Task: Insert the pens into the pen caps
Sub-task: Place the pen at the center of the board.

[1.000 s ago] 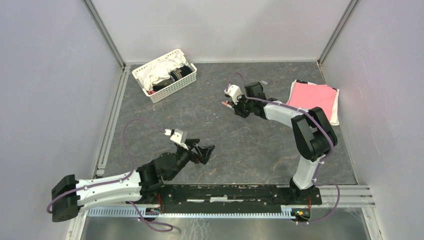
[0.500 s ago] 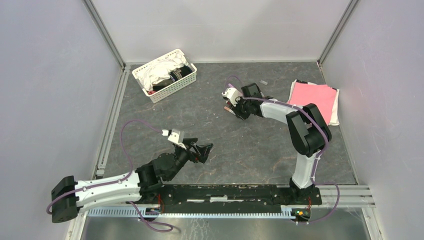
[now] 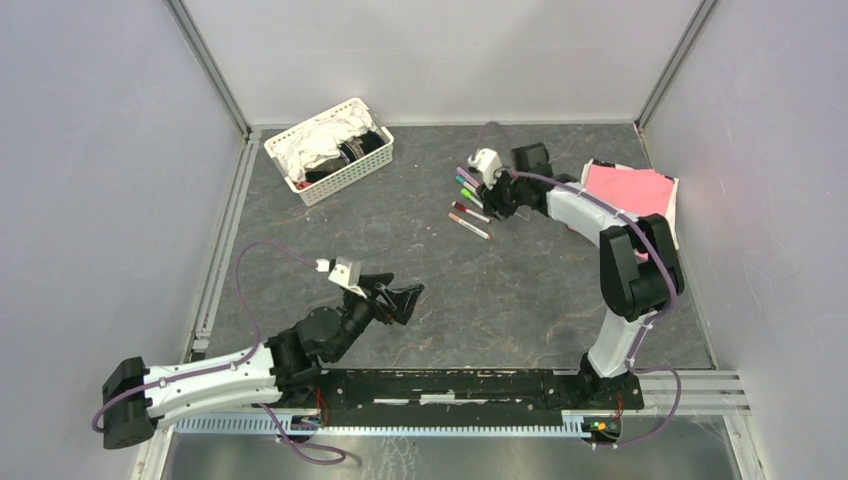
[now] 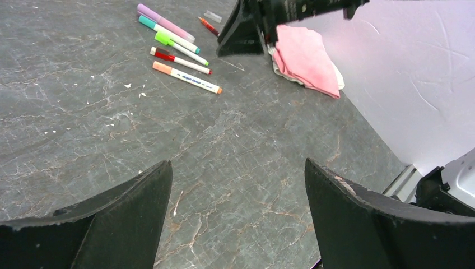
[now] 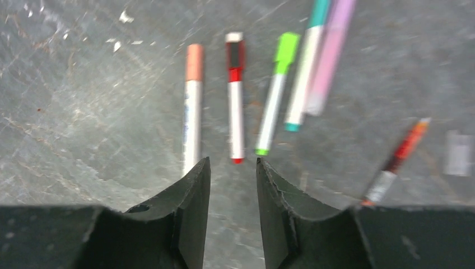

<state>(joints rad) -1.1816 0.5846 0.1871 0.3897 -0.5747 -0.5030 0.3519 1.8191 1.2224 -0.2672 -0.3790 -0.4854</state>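
**Enclosure and free space.** Pale lilac wall panels set in aluminium posts close the dark grey, veined stone-look tabletop on its left, back and right sides. A metal rail runs along the left edge. The widest open stretch of tabletop lies across the middle, between the two arms. The surface is matt, with small white specks scattered near the pens.

**Arms.** The white-and-black left arm reaches from the near left corner toward the centre. The left gripper hovers over bare tabletop, fingers spread wide with nothing between them. The right arm reaches from the near right corner toward the pens. The right gripper points down at the near ends of the pens, fingers a narrow gap apart and gripping nothing.

**Objects.**
- A white slotted plastic basket of white and dark fabric stands near the back left corner.
- A folded pink cloth lies by the right wall.
- Four white-barrelled marker pens and a purple-barrelled one lie side by side on the tabletop at back centre-right, none held.
- Each pen carries a coloured cap at one end: orange, red, green, teal and purple.
- Just beside the row lie a thin red-orange pen and a small clear tube, both blurred.
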